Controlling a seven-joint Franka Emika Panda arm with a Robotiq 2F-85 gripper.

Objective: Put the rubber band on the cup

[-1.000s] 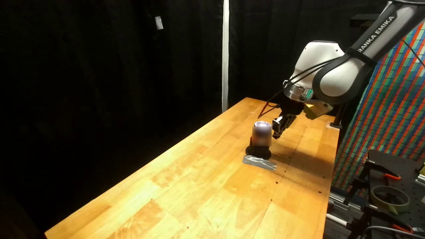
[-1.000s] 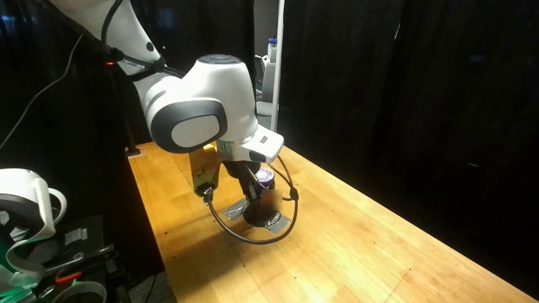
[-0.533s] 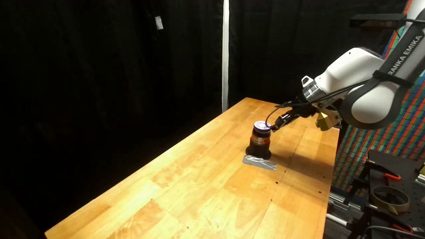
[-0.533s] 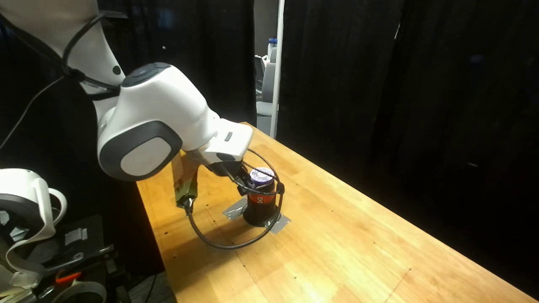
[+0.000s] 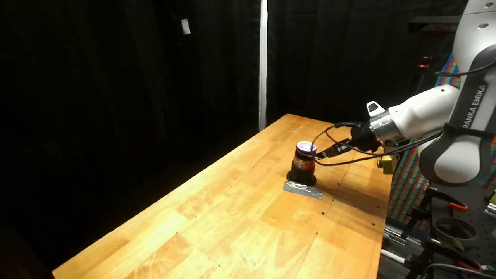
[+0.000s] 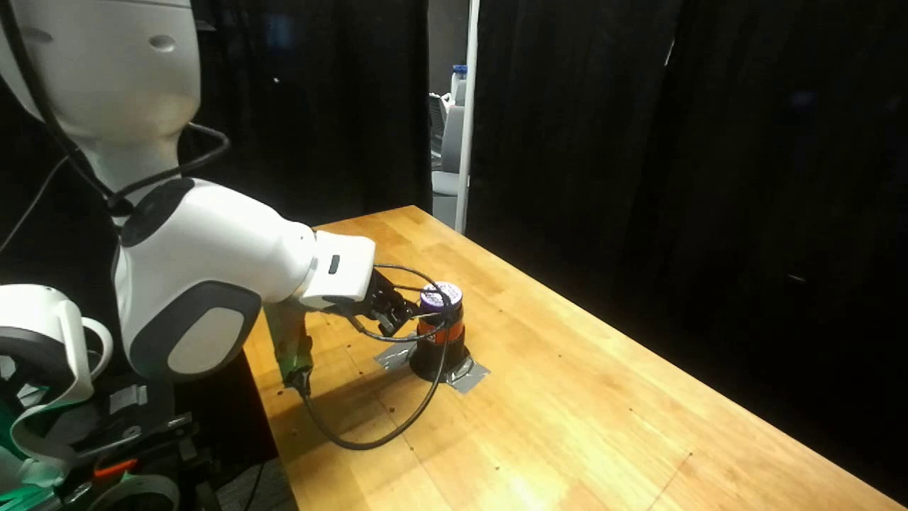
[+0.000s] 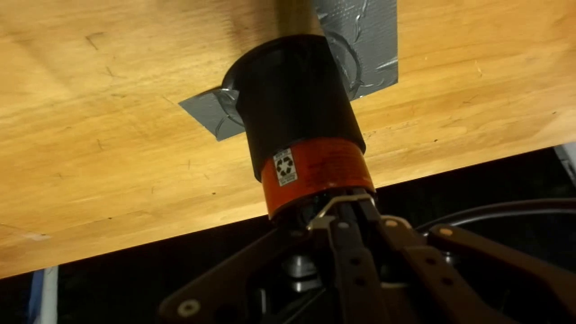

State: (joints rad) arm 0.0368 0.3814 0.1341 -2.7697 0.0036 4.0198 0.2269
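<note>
Rubber band (image 7: pixel 346 198), one, thin, pale: in the wrist view, at the tips of the gripper (image 7: pixel 357 208), by the upper part of the cup (image 7: pixel 299 121); whether it passes round the cup's far side cannot be told. Left to right in an exterior view: black cable (image 6: pixel 360 446), slack loop, crossing before the cup, contact unclear; could snag the rim or flick the band away on a swing. Gripper, fingers drawn together, band pinched at the tips by the look of it; parting them too early, before it is seated, would likely let it spring off. Cup, upright, dark, orange-ringed, pale-topped; an upward tug may ride the band over the top. Grey tape (image 6: pixel 472 378), at the foot, on the wooden table (image 6: pixel 603 397); sideways drag might peel it and tip the cup.
</note>
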